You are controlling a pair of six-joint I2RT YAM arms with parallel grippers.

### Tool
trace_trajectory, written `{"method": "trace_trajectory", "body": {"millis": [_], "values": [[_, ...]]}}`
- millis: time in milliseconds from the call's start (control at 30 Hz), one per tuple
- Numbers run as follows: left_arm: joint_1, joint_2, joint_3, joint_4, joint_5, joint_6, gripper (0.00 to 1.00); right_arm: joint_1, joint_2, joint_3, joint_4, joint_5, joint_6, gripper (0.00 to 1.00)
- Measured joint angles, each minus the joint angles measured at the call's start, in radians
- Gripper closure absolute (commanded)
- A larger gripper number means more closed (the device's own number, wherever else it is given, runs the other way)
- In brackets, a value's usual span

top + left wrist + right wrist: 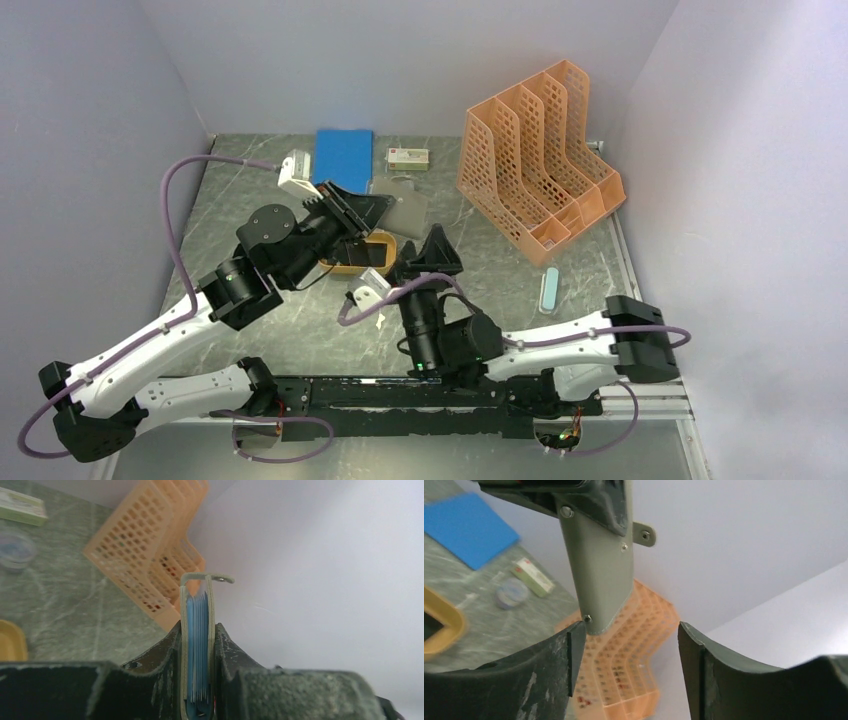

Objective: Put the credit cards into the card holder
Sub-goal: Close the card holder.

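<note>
Two dark fingers of the right gripper (630,645) fill the bottom of its own wrist view. They stand wide apart with nothing between them, so no card is in them. Just above its left finger hangs the card holder (599,580), a flat grey sleeve. Its low corner comes very close to that fingertip, but it is not in the gap between the two fingers. I cannot tell if it touches.

The left gripper (198,630) has the card holder pinched tight, one finger on each flat side. From its wrist view the holder stands on its thin edge, with pale blue leaves inside and a little flap at the far end. I think it is held up like this because the other arm has just handed it over and is letting go, and the squeeze stops it from tipping.

From above, both grippers meet in the air over the middle of the worktop (300,335), a bit nearer its far edge. The orange tray (388,243) sits just under them. The file rack (540,170) stands by the far right corner.

The credit cards are hard to find — I cannot tell if any sit inside the holder already.
</note>
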Motion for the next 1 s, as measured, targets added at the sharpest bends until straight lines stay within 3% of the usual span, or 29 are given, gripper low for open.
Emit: {"method": "trace_trajectory", "body": {"millis": [100, 200, 233, 300, 467, 700, 867, 1000], "values": [[0.006, -0.002, 0.002, -0.041, -0.061, 0.024, 0.95, 0.046, -0.085, 0.007, -0.242, 0.027, 0.213, 0.24], [0.012, -0.005, 0.007, -0.104, -0.117, 0.058, 0.95, 0.077, -0.162, 0.066, -0.621, 0.028, 0.546, 0.24], [0.013, -0.011, 0.007, -0.125, -0.133, 0.072, 0.95, 0.079, -0.186, 0.120, -0.820, 0.000, 0.714, 0.24], [0.014, -0.034, 0.008, -0.168, -0.154, 0.101, 0.95, 0.068, -0.233, 0.200, -1.080, -0.093, 0.977, 0.24], [0.014, -0.138, 0.008, -0.256, -0.129, 0.183, 0.95, -0.085, -0.413, 0.268, -1.389, -0.411, 1.385, 0.28], [0.014, -0.246, 0.008, -0.290, 0.113, 0.274, 0.95, -0.474, -0.467, 0.345, -1.492, -0.800, 1.722, 0.30], [0.014, -0.242, -0.018, -0.308, 0.280, 0.286, 0.95, -0.744, -0.447, 0.255, -1.475, -1.141, 1.916, 0.31], [0.014, -0.254, -0.151, -0.259, 0.367, 0.238, 0.95, -1.019, -0.489, 0.082, -1.373, -1.457, 2.102, 0.32]]}}
